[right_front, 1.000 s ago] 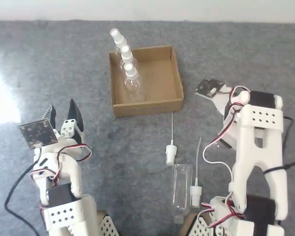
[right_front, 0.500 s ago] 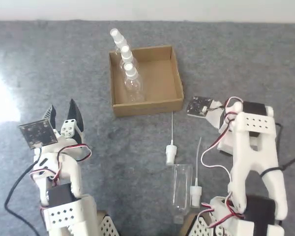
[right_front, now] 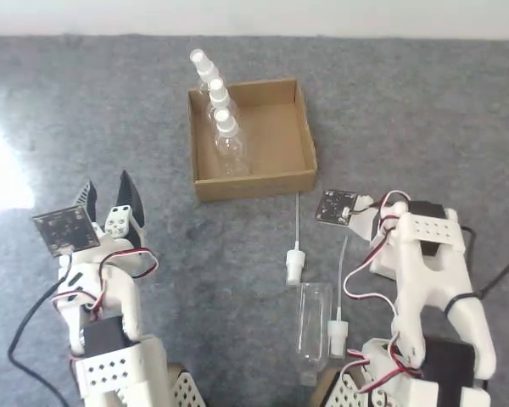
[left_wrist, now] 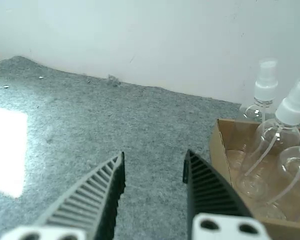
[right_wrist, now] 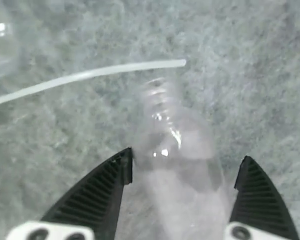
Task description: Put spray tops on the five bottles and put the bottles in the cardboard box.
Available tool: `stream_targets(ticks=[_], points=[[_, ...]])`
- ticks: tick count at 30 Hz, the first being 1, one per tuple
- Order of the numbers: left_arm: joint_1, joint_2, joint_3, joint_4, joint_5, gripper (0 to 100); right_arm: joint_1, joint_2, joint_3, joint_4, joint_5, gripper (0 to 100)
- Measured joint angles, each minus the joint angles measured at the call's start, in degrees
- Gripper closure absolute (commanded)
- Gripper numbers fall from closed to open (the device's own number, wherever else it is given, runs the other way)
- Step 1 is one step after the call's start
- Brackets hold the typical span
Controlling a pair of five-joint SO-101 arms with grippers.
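The right jaws stand wide open astride a capless bottle (right_wrist: 177,150).

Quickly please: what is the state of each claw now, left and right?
Left claw: open, holding nothing.
Right claw: open, with a clear bottle lying between its fingers, not closed on it.

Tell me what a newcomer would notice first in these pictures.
Three capped bottles stand in a row along one side of the cardboard box. On the grey felt in front of it lie two loose spray tops with long tubes beside an uncapped bottle. The right gripper is open, its jaws either side of another uncapped bottle lying down.
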Motion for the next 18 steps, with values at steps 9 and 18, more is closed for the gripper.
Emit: stream_targets(ticks=[9,18], points=[[0.00,0.00,0.00,0.00,0.00,82,0.18,0.00,0.35,-1.67,0.00,91.7],[0.00,0.00,0.00,0.00,0.00,82,0.18,-0.26,0.26,-2.02,-8.44,91.7]])
